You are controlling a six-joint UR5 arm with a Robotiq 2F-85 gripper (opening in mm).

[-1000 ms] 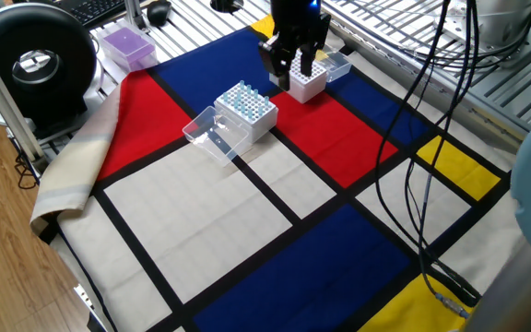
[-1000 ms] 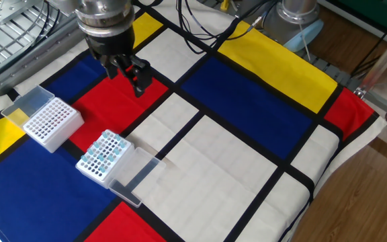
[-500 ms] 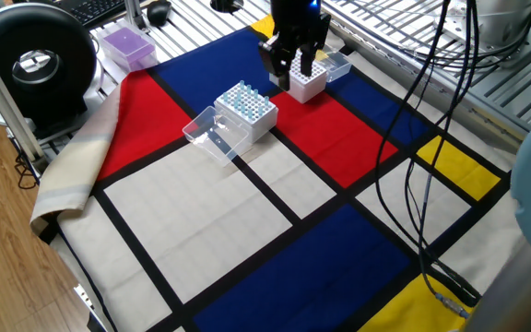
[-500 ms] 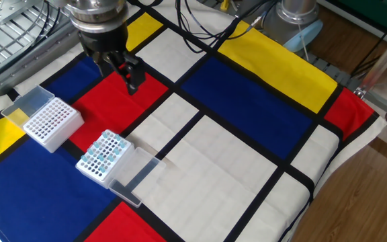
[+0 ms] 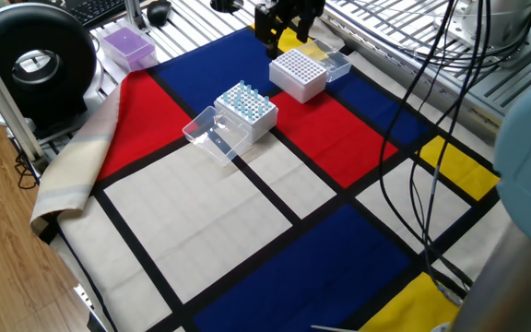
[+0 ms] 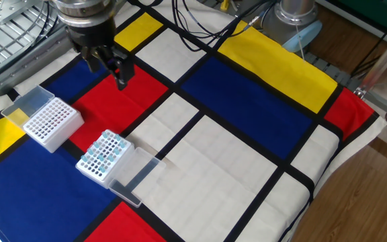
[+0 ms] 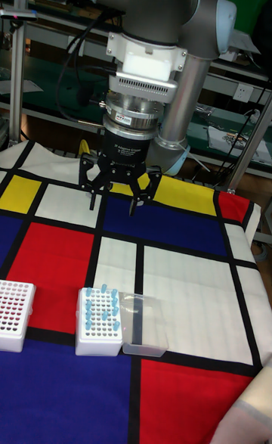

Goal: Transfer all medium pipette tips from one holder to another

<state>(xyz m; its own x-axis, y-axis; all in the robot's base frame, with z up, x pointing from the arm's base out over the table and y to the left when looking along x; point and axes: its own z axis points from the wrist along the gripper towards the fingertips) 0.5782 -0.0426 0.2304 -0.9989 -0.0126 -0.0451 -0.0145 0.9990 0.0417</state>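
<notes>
A white rack holding pale blue medium pipette tips (image 5: 245, 103) (image 6: 103, 155) (image 7: 98, 317) stands on the checkered cloth, with its clear lid (image 5: 211, 136) (image 6: 132, 175) (image 7: 143, 323) lying flat beside it. A second white rack (image 5: 299, 74) (image 6: 50, 121) (image 7: 15, 315) shows only empty holes, and its clear lid (image 6: 27, 102) is hinged back. My gripper (image 5: 282, 29) (image 6: 106, 67) (image 7: 115, 198) hangs open above the cloth, behind and between the two racks and clear of both. Nothing is between its fingers.
A purple box (image 5: 127, 44) and a black round device (image 5: 33, 60) sit at the cloth's far-left side. Cables (image 6: 200, 33) trail across the back of the table. A metal grid (image 6: 5, 33) borders the cloth, which droops over one table edge (image 5: 63, 184).
The gripper has moved nearer to the racks, going left and back in the other fixed view. It stays open. The racks have not moved.
</notes>
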